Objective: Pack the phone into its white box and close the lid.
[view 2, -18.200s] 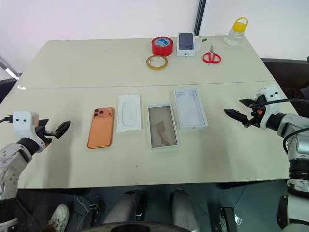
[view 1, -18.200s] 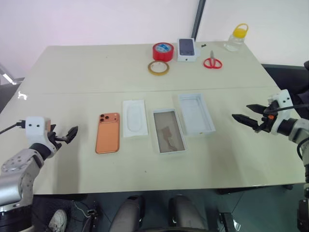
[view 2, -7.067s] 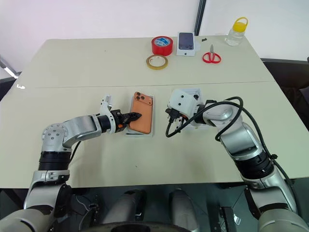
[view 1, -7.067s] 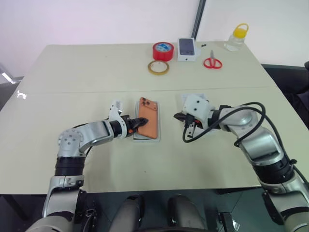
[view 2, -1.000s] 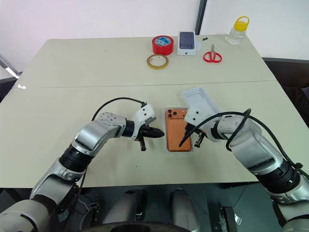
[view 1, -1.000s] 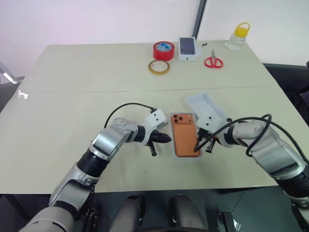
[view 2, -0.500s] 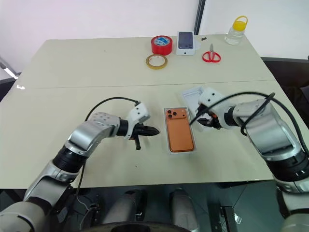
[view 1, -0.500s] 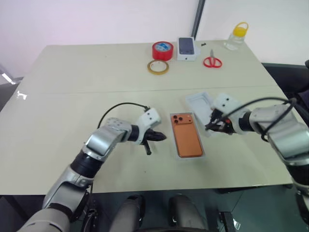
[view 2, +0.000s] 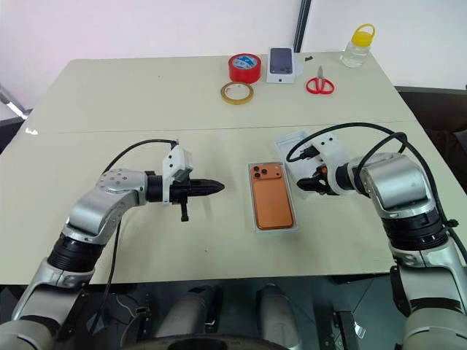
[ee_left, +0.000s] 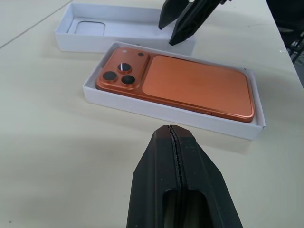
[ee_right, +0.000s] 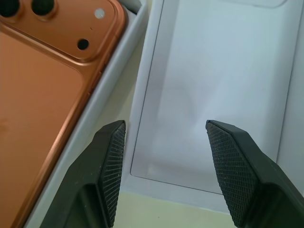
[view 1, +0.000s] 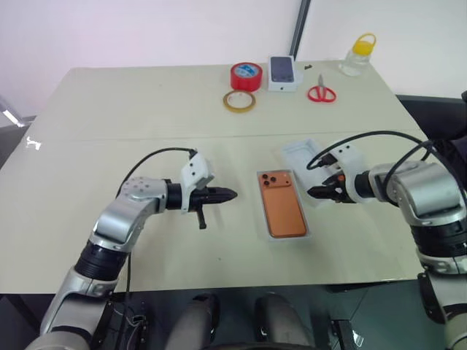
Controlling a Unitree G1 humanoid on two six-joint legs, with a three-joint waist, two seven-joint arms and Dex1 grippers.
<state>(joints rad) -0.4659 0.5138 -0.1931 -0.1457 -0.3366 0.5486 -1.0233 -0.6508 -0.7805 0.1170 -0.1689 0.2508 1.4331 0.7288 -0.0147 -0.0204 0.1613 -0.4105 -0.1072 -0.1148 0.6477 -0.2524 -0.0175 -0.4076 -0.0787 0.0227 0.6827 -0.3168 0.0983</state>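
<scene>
A pale cream surface (view 1: 109,124) carried everything, a thin seam crossing it from side to side. Near its middle lay the white box (view 1: 306,235) with the phone (view 1: 281,204) inside, and just beside it the lid (view 1: 300,154), open face up. Along the far edge lay a red tape roll (view 1: 246,76), a tan tape ring (view 1: 239,101), a small white box (view 1: 282,74), red scissors (view 1: 319,92) and a yellow-capped jar (view 1: 357,55).

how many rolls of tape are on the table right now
2. The red tape roll stands at the table's far side, just left of the small white box. The tan tape ring lies flat in front of the red one. No others visible.
</scene>
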